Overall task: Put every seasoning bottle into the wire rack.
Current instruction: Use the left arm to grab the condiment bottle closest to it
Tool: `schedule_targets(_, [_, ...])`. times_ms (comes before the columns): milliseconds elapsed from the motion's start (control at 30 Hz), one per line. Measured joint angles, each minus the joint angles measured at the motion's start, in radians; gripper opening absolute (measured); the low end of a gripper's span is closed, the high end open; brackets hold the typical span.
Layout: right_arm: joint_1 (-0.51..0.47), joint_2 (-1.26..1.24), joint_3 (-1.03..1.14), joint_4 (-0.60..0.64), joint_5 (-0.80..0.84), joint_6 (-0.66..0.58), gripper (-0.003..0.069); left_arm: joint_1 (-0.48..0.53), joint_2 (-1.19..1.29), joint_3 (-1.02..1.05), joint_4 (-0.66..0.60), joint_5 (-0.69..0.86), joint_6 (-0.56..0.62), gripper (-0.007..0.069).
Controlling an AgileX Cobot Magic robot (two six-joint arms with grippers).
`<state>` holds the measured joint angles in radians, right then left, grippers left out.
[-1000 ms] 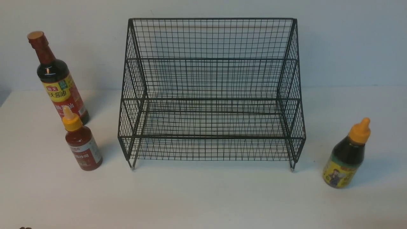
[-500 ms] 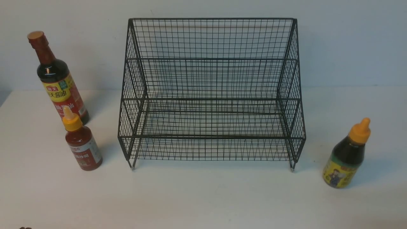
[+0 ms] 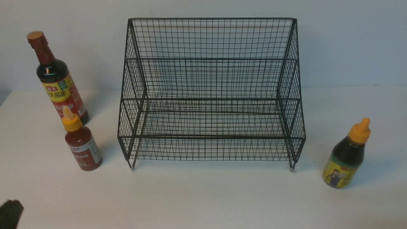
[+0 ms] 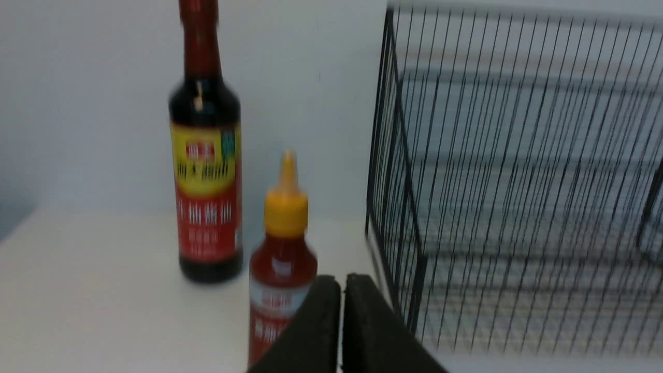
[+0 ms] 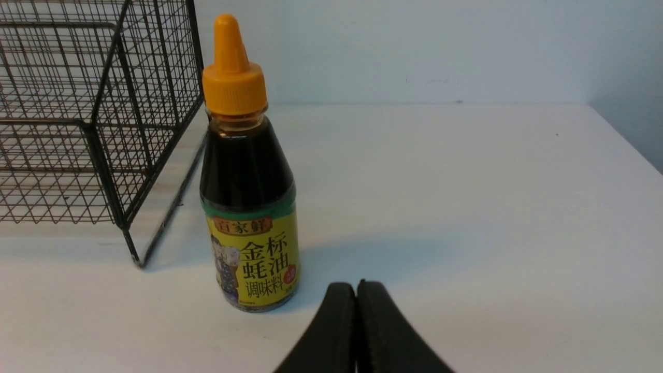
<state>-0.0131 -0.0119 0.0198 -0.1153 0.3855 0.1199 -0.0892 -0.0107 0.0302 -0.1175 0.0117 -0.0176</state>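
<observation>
Counter (image 3: 203, 197): white, spanned the whole front view, with a pale wall (image 3: 349, 41) behind it.

Wire rack (image 3: 210, 137): black mesh with two stepped tiers, sloping sides and short feet. We saw it standing upright mid-counter with its back near the wall.

All three bottles stood upright on the counter, outside the rack.

Tall dark bottle (image 3: 58, 81): brown cap, red-yellow label. It stood on the rack's left side, towards the wall, and apart from the rack.

Small dark bottle (image 3: 346, 159): orange nozzle, yellow label. It was on the rack's right side, about level with the front feet and near the rack without touching it. The right wrist view showed the rack's corner foot just beside it.

Small red bottle (image 3: 83, 148): yellow nozzle. It stood just in front of the tall one. The two overlapped in the front view, but the left wrist view showed a slim gap between them.

Left gripper (image 4: 341, 282): jaws together, nothing between them. In the wrist view we had the tips overlapping the red bottle's lower label, but the frame was blurred and we couldn't tell whether they touched it. The front view caught only a dark blur at its bottom-left corner.

Right gripper (image 5: 356, 287): jaws pressed together, holding nothing, low over the counter. The small dark bottle was near, ahead of the tips and clear of them. This gripper was outside the front view.
</observation>
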Motion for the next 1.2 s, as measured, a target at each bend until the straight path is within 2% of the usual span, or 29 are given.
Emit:
schedule_targets(67, [0.000, 0.000, 0.000, 0.000, 0.000, 0.000, -0.0010, 0.000, 0.000, 0.000, -0.007, -0.069, 0.000, -0.0005])
schedule_targets(100, [0.000, 0.000, 0.000, 0.000, 0.000, 0.000, -0.0010, 0.000, 0.000, 0.000, -0.009, -0.201, 0.000, -0.0005])
schedule_targets(167, [0.000, 0.000, 0.000, 0.000, 0.000, 0.000, -0.0010, 0.000, 0.006, 0.000, -0.011, -0.335, 0.002, -0.0005])
schedule_targets(267, [0.000, 0.000, 0.000, 0.000, 0.000, 0.000, -0.0010, 0.000, 0.054, -0.001, -0.013, -0.420, 0.034, -0.0005])
schedule_targets(333, [0.000, 0.000, 0.000, 0.000, 0.000, 0.000, -0.0010, 0.000, 0.210, -0.007, -0.014, -0.461, 0.129, -0.0005])
schedule_targets(400, [0.000, 0.000, 0.000, 0.000, 0.000, 0.000, -0.0010, 0.000, 0.342, -0.028, -0.014, -0.492, 0.173, -0.0005])
schedule_targets(433, [0.000, 0.000, 0.000, 0.000, 0.000, 0.000, -0.0010, 0.000, 0.342, -0.031, -0.014, -0.497, 0.173, -0.0005])
schedule_targets(633, [0.000, 0.000, 0.000, 0.000, 0.000, 0.000, -0.0010, 0.000, 0.718, -0.146, -0.015, -0.666, 0.188, 0.0003])
schedule_targets(700, [0.000, 0.000, 0.000, 0.000, 0.000, 0.000, -0.0010, 0.000, 0.898, -0.204, -0.015, -0.750, 0.146, 0.0030])
schedule_targets(867, [0.000, 0.000, 0.000, 0.000, 0.000, 0.000, -0.0010, 0.000, 1.055, -0.256, -0.017, -0.846, 0.074, 0.0079])
schedule_targets(1000, [0.000, 0.000, 0.000, 0.000, 0.000, 0.000, -0.0010, 0.000, 1.205, -0.297, -0.018, -0.923, 0.047, 0.0183])
schedule_targets(1200, [0.000, 0.000, 0.000, 0.000, 0.000, 0.000, -0.0010, 0.000, 1.343, -0.374, -0.018, -0.939, 0.042, 0.0340])
